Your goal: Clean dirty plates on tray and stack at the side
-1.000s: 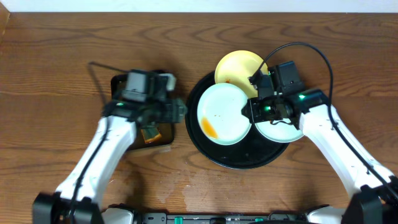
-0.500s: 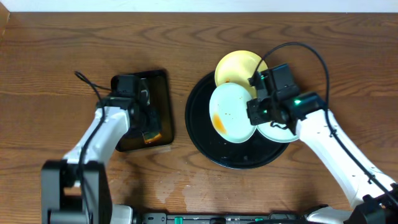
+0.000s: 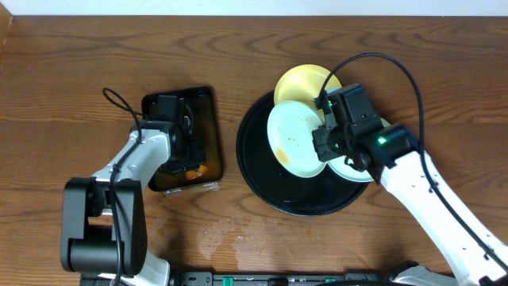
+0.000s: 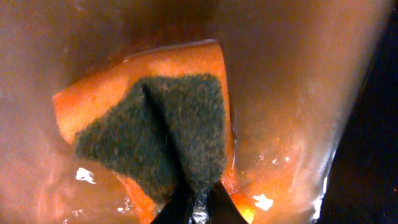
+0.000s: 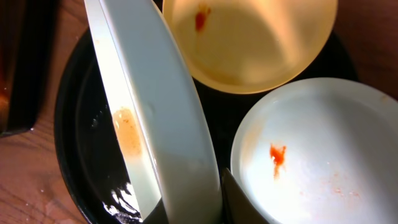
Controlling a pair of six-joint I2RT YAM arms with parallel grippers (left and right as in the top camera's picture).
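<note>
Mint-white plate (image 5: 168, 118): clamped at its rim by the right gripper (image 5: 199, 198), one finger on each face, jaws pressed hard onto the rim. It stands steeply tilted, nearly on edge, over the left part of the round tray (image 5: 71, 130). Whether its lower rim touches the tray floor cannot be told. Its inner face is smeared pale orange.

Just beside the gripper, on its right, the second mint-white plate (image 5: 311, 155) lies flat, marked orange near its middle. Beyond both, the yellow plate (image 5: 249, 43) lies at the far side of the round tray, marked orange left of its middle. Its far edge reaches over the tray rim in the overhead view. The bare black tray floor shows wet glints.

Left gripper (image 4: 198, 200): fingertips drawn nearly together, pinching the dark scouring face of the sponge (image 4: 155, 130), which creases up between them. The sponge's orange body lies low in the rectangular tray (image 3: 202, 111), with wet sheen around it. That tray sits on the wooden table (image 3: 63, 63), to the left of the round tray and apart from it
</note>
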